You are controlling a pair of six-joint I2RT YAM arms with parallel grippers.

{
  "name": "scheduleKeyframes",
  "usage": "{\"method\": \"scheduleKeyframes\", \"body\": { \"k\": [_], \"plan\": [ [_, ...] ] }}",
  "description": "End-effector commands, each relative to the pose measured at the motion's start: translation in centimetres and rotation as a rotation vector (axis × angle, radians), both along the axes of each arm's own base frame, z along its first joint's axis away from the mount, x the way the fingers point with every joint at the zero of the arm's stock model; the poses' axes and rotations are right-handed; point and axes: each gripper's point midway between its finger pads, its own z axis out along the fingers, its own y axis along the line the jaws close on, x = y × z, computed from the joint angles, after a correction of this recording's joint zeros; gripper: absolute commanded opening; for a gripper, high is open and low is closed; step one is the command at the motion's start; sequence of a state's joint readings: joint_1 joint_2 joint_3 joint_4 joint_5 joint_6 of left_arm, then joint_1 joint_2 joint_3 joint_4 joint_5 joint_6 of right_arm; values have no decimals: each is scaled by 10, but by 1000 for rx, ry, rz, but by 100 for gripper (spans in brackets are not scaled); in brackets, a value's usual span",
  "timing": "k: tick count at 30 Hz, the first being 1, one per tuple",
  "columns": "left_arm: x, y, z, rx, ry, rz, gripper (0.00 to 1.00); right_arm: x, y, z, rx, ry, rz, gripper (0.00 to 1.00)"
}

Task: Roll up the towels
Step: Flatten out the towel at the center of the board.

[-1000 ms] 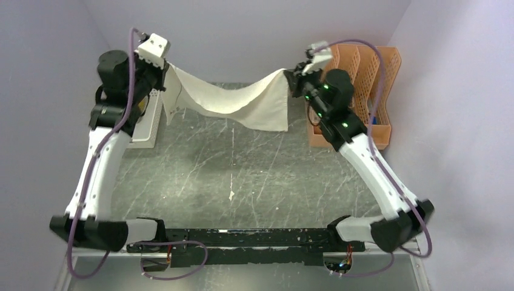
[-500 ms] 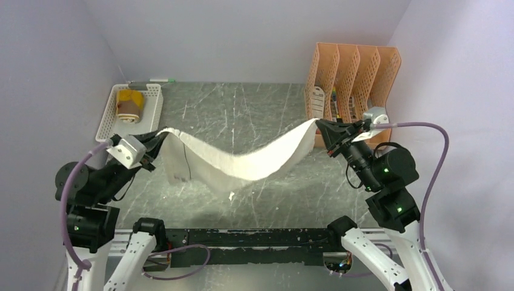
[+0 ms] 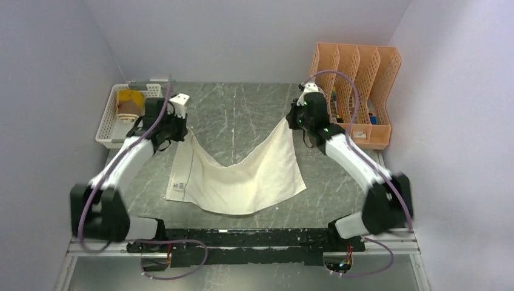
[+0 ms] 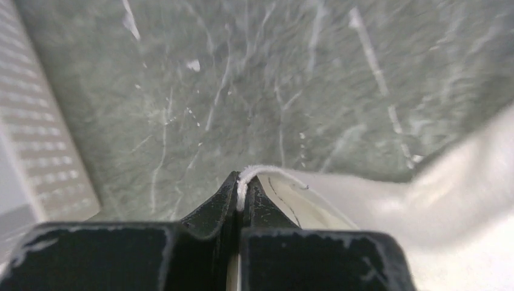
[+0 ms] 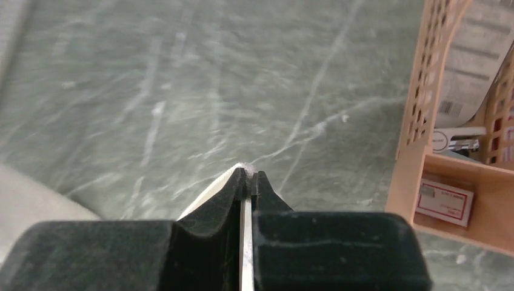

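The cream-white towel (image 3: 248, 179) lies spread on the grey table, its two far corners lifted, a small label tag (image 3: 176, 186) near its left edge. My left gripper (image 3: 182, 129) is shut on the far left corner; the wrist view shows the white hem (image 4: 243, 182) pinched between the jaws. My right gripper (image 3: 293, 120) is shut on the far right corner (image 5: 245, 167). The towel sags between them. The mustard-yellow and brown towel (image 3: 129, 104) sits rolled in the white basket (image 3: 108, 127) at the far left.
An orange slotted file rack (image 3: 357, 79) holding small items stands at the far right, close to my right gripper, and shows in the right wrist view (image 5: 460, 121). The basket's edge (image 4: 36, 139) is just left of my left gripper. Walls enclose three sides.
Both grippers swung from high and far back toward the near side, then forward and down over the table, laying the towel's near part flat while still holding its far corners.
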State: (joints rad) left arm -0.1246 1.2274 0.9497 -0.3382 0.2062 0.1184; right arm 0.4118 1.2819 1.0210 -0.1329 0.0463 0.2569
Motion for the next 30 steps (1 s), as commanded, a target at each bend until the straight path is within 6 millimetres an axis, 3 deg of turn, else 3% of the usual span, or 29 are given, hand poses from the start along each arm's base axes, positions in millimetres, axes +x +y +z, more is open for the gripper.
{"method": "scheduleKeyframes", "body": {
  "k": [1, 5, 8, 10, 11, 17, 18, 22, 25, 26, 29, 30],
  "plan": [
    [72, 12, -33, 46, 54, 103, 7, 88, -16, -35, 109, 63, -139, 0],
    [147, 27, -80, 102, 182, 141, 7, 161, -21, -72, 95, 109, -179, 0],
    [197, 40, -96, 101, 198, 156, 7, 209, -21, -95, 69, 138, -174, 0],
    [230, 49, -96, 88, 154, 166, 7, 234, -26, -109, 46, 159, -173, 0],
    [239, 55, -110, 92, 165, 170, 7, 244, -27, -118, 39, 171, -170, 0],
    [273, 84, -130, 125, 138, 204, 7, 283, -48, -146, 47, 181, -151, 0],
    [277, 86, -130, 133, 123, 207, 10, 287, -52, -147, 57, 174, -146, 12],
    [291, 93, -106, 171, 34, 220, 33, 295, -51, -134, 105, 128, -101, 28],
    [301, 91, -63, 159, -63, 210, 45, 299, -43, -108, 135, 75, -52, 45],
    [303, 89, -44, 150, -102, 207, 53, 299, -40, -99, 145, 59, -37, 52],
    [301, 83, 8, 106, -187, 204, 93, 293, -31, -68, 178, 21, 13, 67],
    [295, 78, 21, 76, -198, 195, 99, 288, -25, -57, 191, 11, 38, 70]
  ]
}}
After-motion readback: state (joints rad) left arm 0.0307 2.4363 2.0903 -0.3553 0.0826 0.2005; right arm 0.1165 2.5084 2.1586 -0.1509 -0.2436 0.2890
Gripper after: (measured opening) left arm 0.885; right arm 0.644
